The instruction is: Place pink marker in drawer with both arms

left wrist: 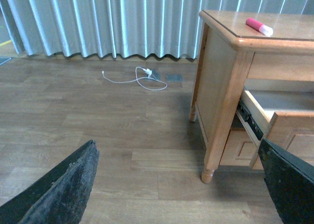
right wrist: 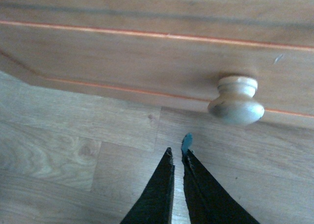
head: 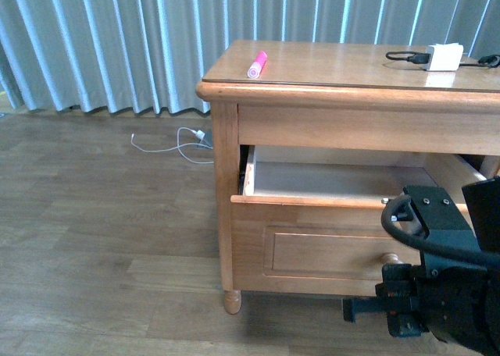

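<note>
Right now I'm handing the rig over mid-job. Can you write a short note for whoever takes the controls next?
Left gripper: open and empty, out over the floor beside the cabinet.
Right gripper: shut on nothing, close to the knob but not touching it.
Pink marker: lying on the cabinet top, towards its left end.
Drawer: open; the part of the inside that shows is bare.
Done: drawer opened.
Left: pick up the marker and put it in the drawer.
</note>
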`<state>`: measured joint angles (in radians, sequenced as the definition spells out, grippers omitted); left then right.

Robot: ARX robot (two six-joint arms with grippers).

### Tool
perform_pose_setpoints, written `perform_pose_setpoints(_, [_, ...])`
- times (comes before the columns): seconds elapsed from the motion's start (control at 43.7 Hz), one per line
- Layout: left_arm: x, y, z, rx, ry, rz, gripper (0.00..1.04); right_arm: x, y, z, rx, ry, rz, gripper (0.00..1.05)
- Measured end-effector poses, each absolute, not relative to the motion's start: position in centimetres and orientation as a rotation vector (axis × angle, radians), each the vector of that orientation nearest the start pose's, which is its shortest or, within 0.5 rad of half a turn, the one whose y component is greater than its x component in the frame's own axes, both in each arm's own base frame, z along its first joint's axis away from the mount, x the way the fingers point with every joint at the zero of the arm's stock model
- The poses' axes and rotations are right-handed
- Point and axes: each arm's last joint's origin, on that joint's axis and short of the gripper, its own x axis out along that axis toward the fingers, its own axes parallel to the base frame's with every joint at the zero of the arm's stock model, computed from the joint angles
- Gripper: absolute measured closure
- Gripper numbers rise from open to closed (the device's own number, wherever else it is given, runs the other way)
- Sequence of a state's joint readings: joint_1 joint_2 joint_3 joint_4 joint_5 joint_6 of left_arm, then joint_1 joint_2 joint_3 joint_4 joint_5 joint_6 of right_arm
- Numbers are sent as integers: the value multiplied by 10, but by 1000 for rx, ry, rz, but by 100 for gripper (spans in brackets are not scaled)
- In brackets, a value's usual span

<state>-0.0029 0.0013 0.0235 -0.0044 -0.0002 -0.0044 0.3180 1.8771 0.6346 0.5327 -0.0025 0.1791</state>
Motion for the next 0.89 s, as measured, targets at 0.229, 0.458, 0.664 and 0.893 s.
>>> perform_pose_setpoints(0.229, [96,0,171,-4,-18,-2,6,263,90,110,112,667,267,61])
perform_pose_setpoints(0.458, [96,0,171,-4,-18,-3,6,233,62,150,185,588,253,25])
perform_pose_setpoints(0.664, [96,0,171,-4,-18,-3,6,188,18,197,268,442,220,9])
perform_pose_setpoints(0.893, [96,0,171,-4,-18,-2,6,155,-2,201,253,335,164,9])
